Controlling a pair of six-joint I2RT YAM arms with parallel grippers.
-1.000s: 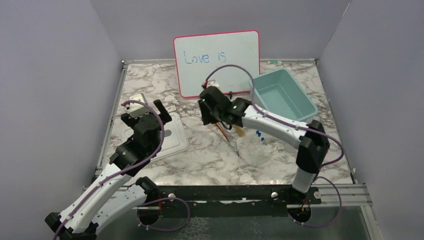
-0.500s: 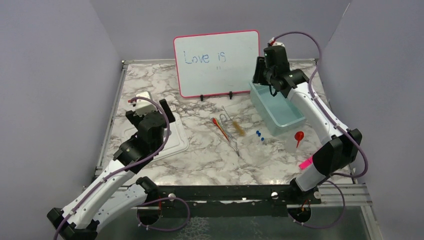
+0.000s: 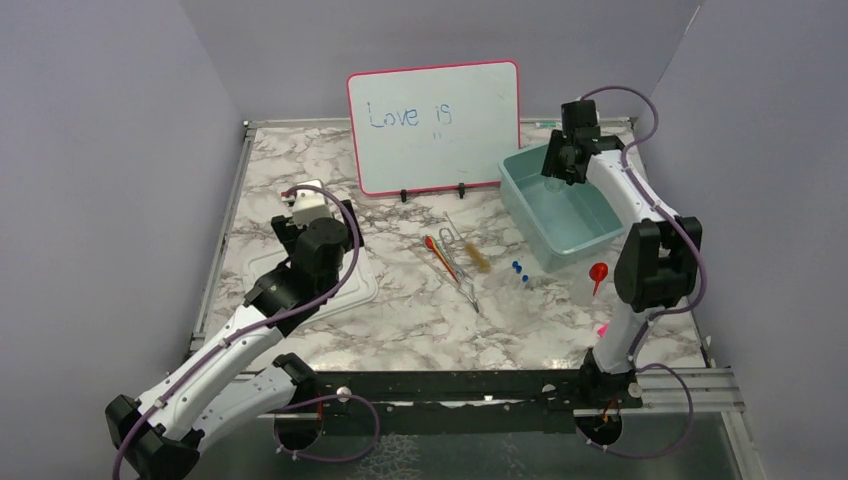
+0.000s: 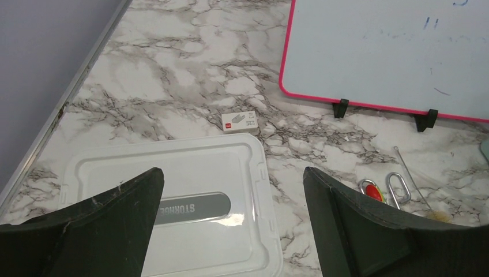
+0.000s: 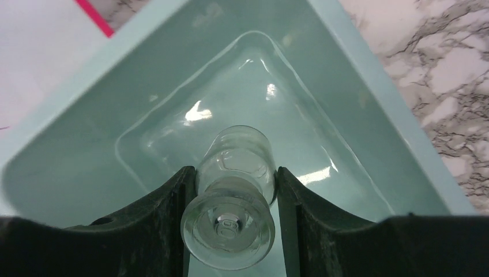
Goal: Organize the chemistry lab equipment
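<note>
Right wrist: right gripper (image 5: 233, 180) pinches clear beaker (image 5: 237, 153) over teal bin (image 5: 360, 86); left gripper (image 4: 230, 173) spread.

We saw a table (image 3: 400, 320) of white marble veined in grey and brown. The whiteboard (image 3: 434, 125) at upper centre was white, framed in pink, lettered in blue. The bin (image 3: 585, 215) at upper right was pale teal, the beaker (image 5: 233, 190) clear glass. The funnel (image 3: 598, 272) was red, 3 small bits (image 3: 516, 266) blue, the lid (image 4: 173, 167) at left translucent white with a grey label.
</note>
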